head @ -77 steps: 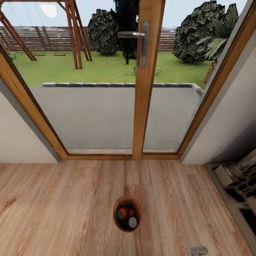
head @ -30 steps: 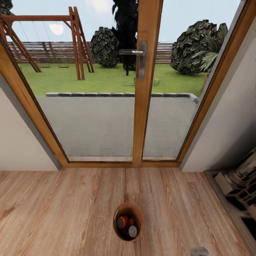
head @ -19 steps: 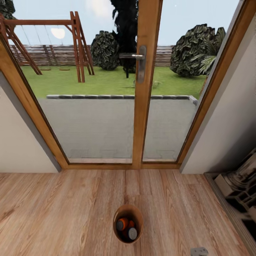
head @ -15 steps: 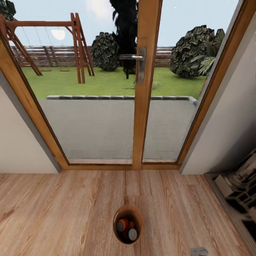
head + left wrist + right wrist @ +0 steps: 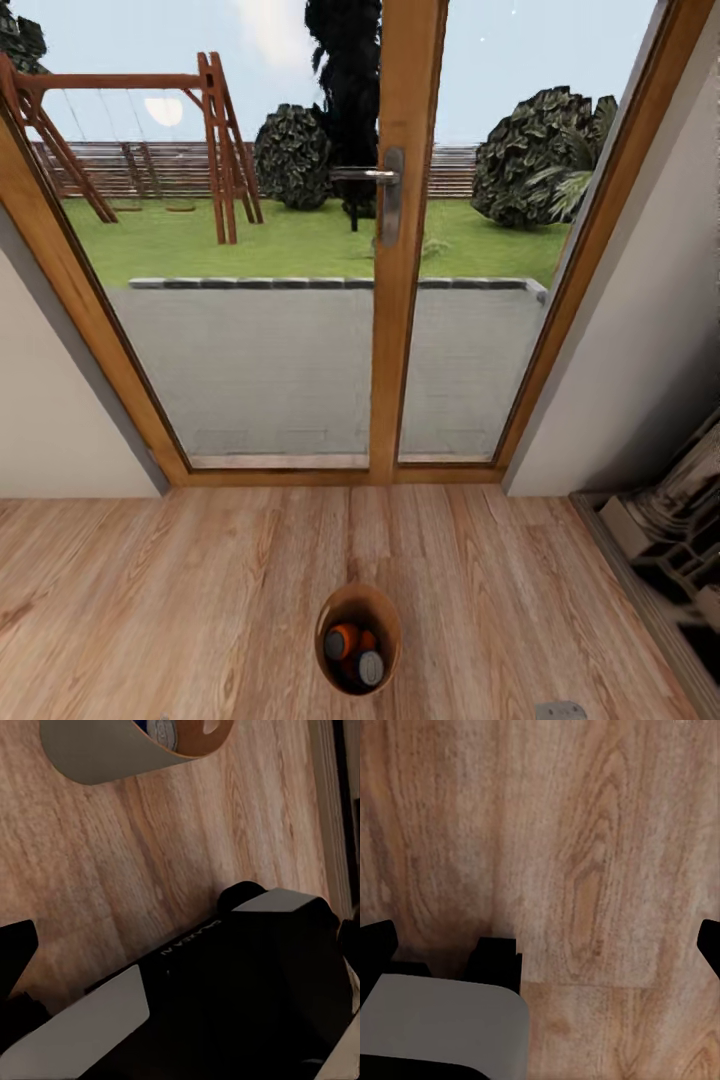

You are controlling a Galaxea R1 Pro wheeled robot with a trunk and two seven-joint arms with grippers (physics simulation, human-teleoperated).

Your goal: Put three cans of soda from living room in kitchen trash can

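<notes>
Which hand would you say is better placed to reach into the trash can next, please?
Left, probably: its wrist view has the tash can close ahead, pale wall and copper inside showing, while the right wrist view faces wood floor.

Pale grey tash can (image 5: 112, 757) on wood floor (image 5: 187, 847), dark robot body (image 5: 247, 982) below

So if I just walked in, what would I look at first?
Probably the big wooden glass door straight ahead, with a green garden and a swing frame outside. Then the little bin on the wood floor in front of it, with orange cans inside.
</notes>
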